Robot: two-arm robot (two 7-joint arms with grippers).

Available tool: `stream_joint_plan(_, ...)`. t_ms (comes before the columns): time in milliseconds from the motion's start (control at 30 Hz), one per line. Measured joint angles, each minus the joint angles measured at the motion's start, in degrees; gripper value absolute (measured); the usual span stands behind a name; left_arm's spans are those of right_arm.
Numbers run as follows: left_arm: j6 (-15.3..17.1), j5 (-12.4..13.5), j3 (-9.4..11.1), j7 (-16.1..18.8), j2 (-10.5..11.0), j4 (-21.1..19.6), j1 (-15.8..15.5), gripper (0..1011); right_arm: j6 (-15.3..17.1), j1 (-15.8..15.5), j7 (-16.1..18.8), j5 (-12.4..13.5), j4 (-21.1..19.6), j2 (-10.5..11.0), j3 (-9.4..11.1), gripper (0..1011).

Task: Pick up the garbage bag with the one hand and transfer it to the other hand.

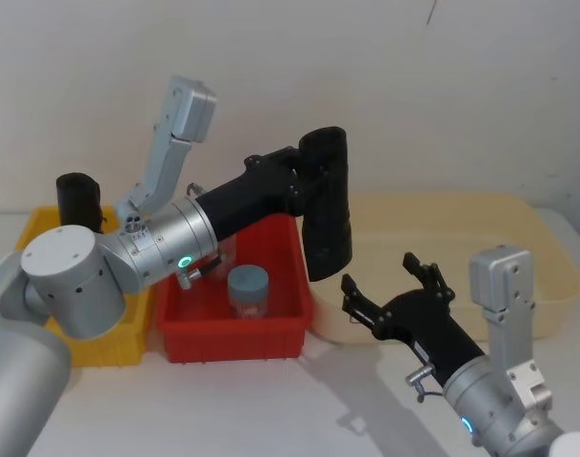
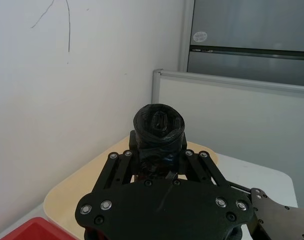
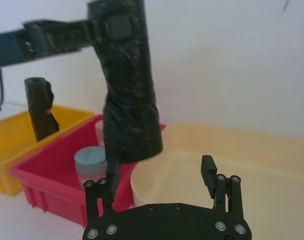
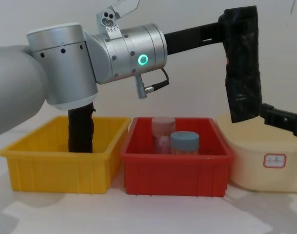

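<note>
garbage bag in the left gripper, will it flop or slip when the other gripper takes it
Probably stiff: the garbage bag, clamped near its top by the left gripper, hangs as a straight roll without sagging. Its wrinkled plastic wrap looks slick and may squash a little, so the open right gripper should likely close firmly.

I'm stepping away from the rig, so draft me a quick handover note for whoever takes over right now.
Left gripper: shut on the garbage bag near its top, holding it roughly upright in the air between the red bin and the beige tub.
Right gripper: fingers open beside the bag's lower end, not closed on it.
Done: pickup. Left: right gripper grasps, left gripper lets go.
A second roll stands in the yellow bin.
</note>
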Motion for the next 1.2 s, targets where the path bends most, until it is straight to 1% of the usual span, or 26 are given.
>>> stream_joint_plan(233, 0.05, -0.14, 0.10, -0.13, -0.09, 0.15, -0.04, 375, -2.18, 1.73, 1.01, -1.64, 0.45, -0.51, -1.21, 1001)
stream_joint_plan(567, 0.11, -0.22, 0.17, -0.20, -0.13, 0.25, -0.08, 375, -3.24, 4.31, 2.26, -2.53, 2.92, -1.91, -2.43, 1001)
stream_joint_plan(767, 0.11, -0.26, 0.21, -0.23, -0.16, 0.29, -0.10, 375, -3.37, 5.32, 2.83, -2.37, 4.40, -2.78, -2.56, 1001)
stream_joint_plan(967, 0.11, -0.28, 0.21, -0.27, -0.19, 0.32, -0.10, 375, -3.35, 6.65, 3.62, -1.17, 6.78, -4.17, -2.21, 1001)
stream_joint_plan(1200, 0.11, -0.28, 0.21, -0.27, -0.19, 0.32, -0.10, 375, -3.46, 8.21, 4.30, -0.49, 9.18, -5.34, -1.83, 1001)
